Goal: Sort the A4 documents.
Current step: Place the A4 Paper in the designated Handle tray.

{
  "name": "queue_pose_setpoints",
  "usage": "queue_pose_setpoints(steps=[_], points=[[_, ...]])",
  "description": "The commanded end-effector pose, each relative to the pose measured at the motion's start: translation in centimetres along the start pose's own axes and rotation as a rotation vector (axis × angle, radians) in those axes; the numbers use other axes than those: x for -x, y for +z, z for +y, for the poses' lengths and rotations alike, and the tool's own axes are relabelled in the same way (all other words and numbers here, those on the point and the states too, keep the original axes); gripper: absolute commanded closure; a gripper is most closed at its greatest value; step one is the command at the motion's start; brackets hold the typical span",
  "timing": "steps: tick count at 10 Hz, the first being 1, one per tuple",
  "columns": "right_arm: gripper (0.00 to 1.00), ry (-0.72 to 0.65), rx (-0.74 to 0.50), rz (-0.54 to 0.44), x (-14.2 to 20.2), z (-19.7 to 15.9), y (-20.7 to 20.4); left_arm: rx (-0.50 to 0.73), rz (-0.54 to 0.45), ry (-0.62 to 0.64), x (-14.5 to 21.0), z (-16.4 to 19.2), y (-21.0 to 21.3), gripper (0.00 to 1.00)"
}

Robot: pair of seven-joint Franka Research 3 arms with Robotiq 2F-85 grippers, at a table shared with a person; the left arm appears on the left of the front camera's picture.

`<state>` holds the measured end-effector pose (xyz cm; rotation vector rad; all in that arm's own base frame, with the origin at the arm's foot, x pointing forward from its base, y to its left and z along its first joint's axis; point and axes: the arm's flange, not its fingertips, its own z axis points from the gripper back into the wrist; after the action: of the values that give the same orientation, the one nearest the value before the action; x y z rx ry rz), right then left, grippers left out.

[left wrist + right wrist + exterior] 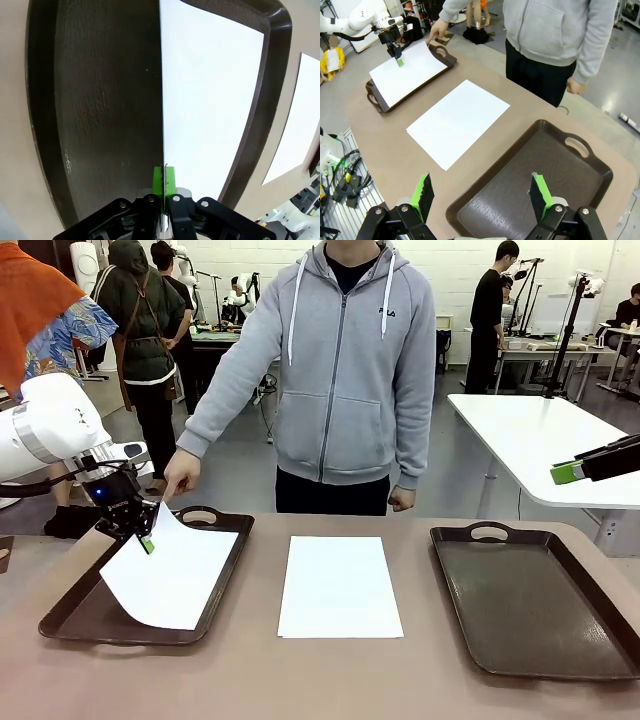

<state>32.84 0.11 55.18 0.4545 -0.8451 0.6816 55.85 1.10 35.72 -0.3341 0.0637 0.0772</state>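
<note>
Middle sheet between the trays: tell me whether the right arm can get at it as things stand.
Probably yes. The right end effector hangs open, the middle sheet lies flat and uncovered on bare table, and nothing stands between them.

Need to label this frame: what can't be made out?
Front view: left tray floor under the pinched sheet, hidden by it.
Front view: right gripper, mostly cut by the right edge.
Any view: whether the middle sheet is one or several, too thin.
</note>
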Motion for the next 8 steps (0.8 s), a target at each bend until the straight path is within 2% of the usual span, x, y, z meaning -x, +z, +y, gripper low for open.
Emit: queue_pose_setpoints(steps=[1,4,5,6,7,8], points=[[0.00,0.000,-0.016,-0.005,0.1,-0.1,-0.2,0.003,-0.018,-0.004,-0.9,-0.6,-0.2,0.99],[0.00,0.000,-0.016,-0.005,0.1,-0.1,-0.2,-0.060,-0.023,0.030,-1.0,-0.6,-0.9,0.99],[0.00,0.000,-0.016,-0.005,0.1,-0.1,-0.2,-0.061,-0.024,0.033,-0.9,-0.5,-1.0,0.81],[0.00,0.000,-0.016,-0.005,0.1,-0.1,-0.2,-0.063,-0.028,0.034,-0.9,-0.7,-1.1,0.81],[0.00,0.000,-0.016,-0.005,0.1,-0.1,-0.2,-0.066,-0.029,0.039,-0.8,-0.7,-1.3,0.62],[0.00,0.000,-0.016,-0.005,0.1,-0.1,-0.2,-0.074,-0.030,0.054,-0.8,-0.5,-1.5,0.79]])
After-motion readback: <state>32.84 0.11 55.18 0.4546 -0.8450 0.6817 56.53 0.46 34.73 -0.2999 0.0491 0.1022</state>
